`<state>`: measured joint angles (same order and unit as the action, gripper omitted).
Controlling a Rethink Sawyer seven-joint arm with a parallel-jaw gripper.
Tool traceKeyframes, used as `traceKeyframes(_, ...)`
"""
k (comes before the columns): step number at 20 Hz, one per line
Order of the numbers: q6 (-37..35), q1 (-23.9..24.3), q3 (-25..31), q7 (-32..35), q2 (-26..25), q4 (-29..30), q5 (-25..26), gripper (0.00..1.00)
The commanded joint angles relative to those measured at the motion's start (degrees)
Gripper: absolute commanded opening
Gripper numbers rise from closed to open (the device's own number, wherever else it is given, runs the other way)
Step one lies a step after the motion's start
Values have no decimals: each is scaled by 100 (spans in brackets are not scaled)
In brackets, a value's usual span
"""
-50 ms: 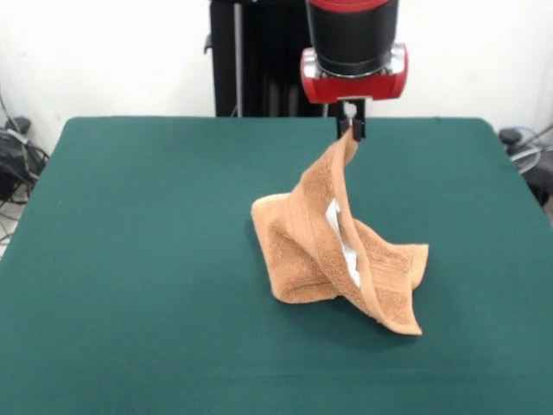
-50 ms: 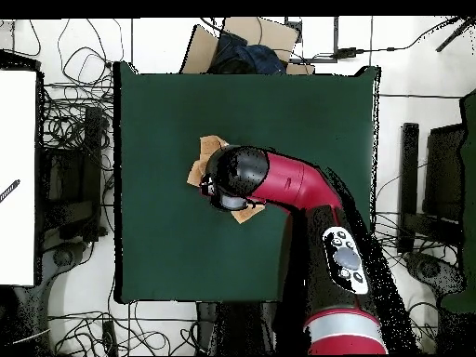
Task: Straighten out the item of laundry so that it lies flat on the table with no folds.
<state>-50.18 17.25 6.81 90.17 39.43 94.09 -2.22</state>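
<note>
The light orange-brown terry towel [image 1: 333, 251] stands peaked near the middle of the dark green felt table [image 1: 130, 259], one corner pinched between the narrow fingers of the black gripper [image 1: 350, 131]. The front view shows its folds and white label [image 1: 344, 242]; overhead, the red arm [image 2: 288, 181] hides most of it. Open felt lies toward every edge.

Nubby terry-cloth towel [image 1: 302, 251] on matt, felt-like table [image 1: 130, 259]; glossy plastic arm [image 2: 288, 181].
</note>
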Motion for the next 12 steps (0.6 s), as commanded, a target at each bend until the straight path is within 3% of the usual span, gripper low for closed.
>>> traceKeyframes(1,-269,123,524,2,-70,-80,44,0)
traceKeyframes(12,244,315,445,-205,549,815,161,0)
